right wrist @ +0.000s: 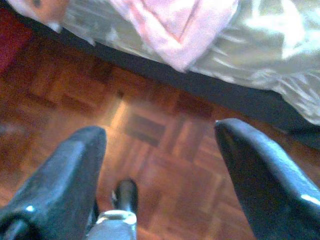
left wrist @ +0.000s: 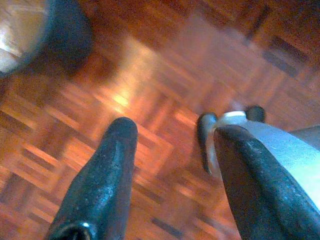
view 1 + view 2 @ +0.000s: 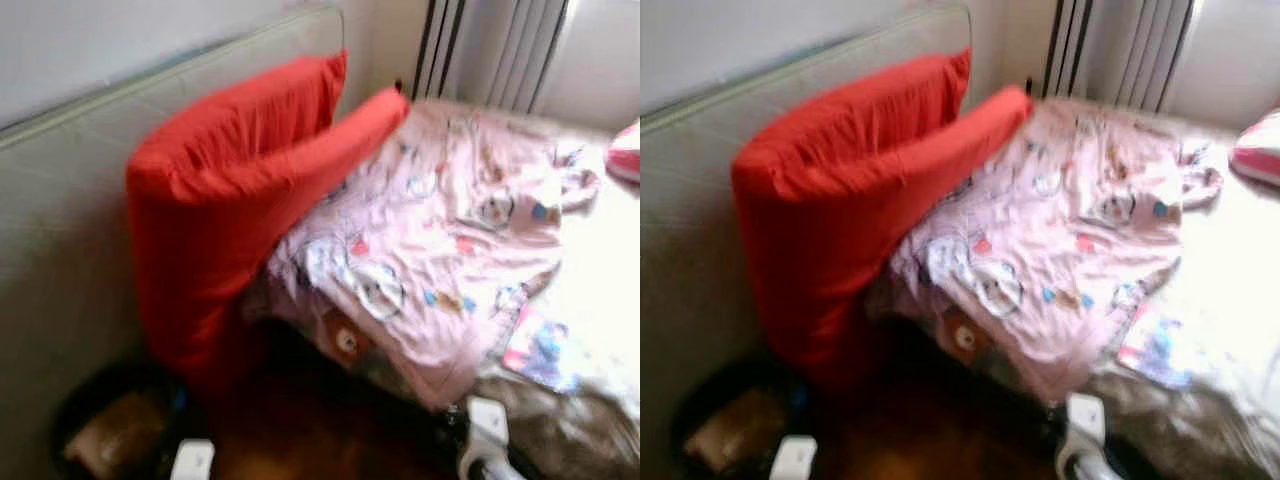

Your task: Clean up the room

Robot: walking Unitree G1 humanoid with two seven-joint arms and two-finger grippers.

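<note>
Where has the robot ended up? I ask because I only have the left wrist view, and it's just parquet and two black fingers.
Observer: It is in front of a bed, and a pink patterned blanket lies rumpled across it.
Operator: Is there anything to tidy?
Observer: A big red pillow leans tilted against the grey headboard.
Operator: And the right arm?
Observer: The right gripper hangs open over the floor beside the bed edge, holding nothing.
</note>
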